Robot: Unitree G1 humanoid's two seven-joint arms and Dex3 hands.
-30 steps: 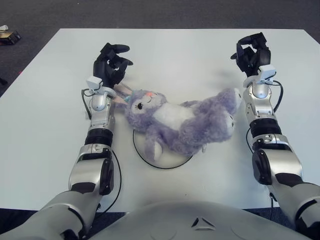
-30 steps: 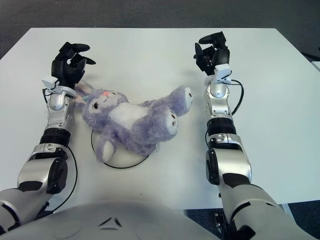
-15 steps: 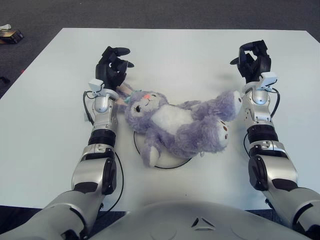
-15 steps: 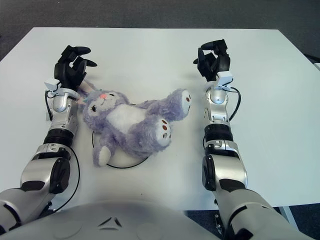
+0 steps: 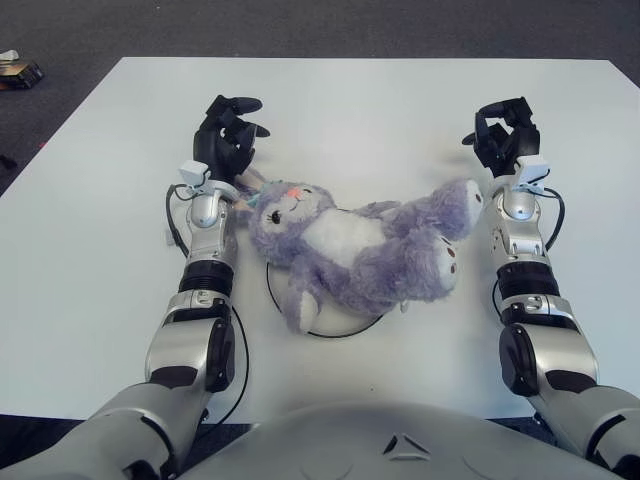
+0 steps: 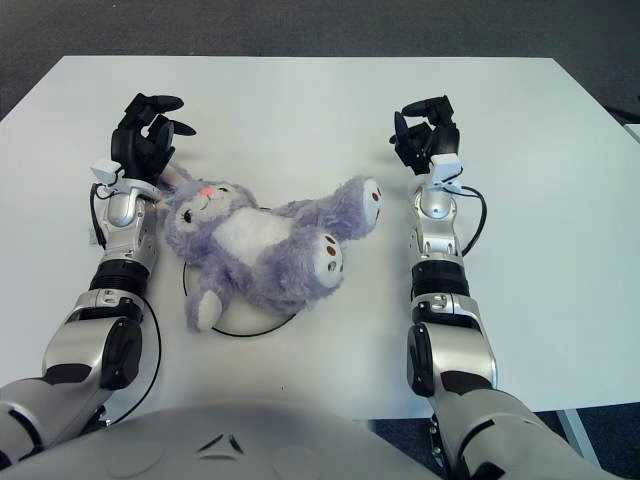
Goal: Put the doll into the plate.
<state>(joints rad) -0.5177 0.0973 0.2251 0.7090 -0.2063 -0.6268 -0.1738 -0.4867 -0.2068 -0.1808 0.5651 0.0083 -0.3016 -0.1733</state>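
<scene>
One white bench (image 5: 330,100) fills most of what I can see, and nearly everything on it sits toward the robot's side.

One doll lies across the middle: a purple plush rabbit (image 5: 350,250) on its back, head toward the left arm, feet pointing at the right arm. It looks set down rather than held, since neither hand is on its body.

One plate (image 5: 335,328) lies under it, white with a thin dark rim, and only the near arc shows below the rabbit's belly. The torso covers the plate, while head and legs spill past the rim, so I would judge the doll to be on the plate, just too big to fit inside it.

Two hands flank it. The left robot hand (image 5: 226,132) shows just beyond the rabbit's ears, fingers loosely spread and empty, whether it touches an ear I cannot tell. The right robot hand (image 5: 503,132) shows beyond the feet, apart from them, fingers loosely curled, holding nothing.
</scene>
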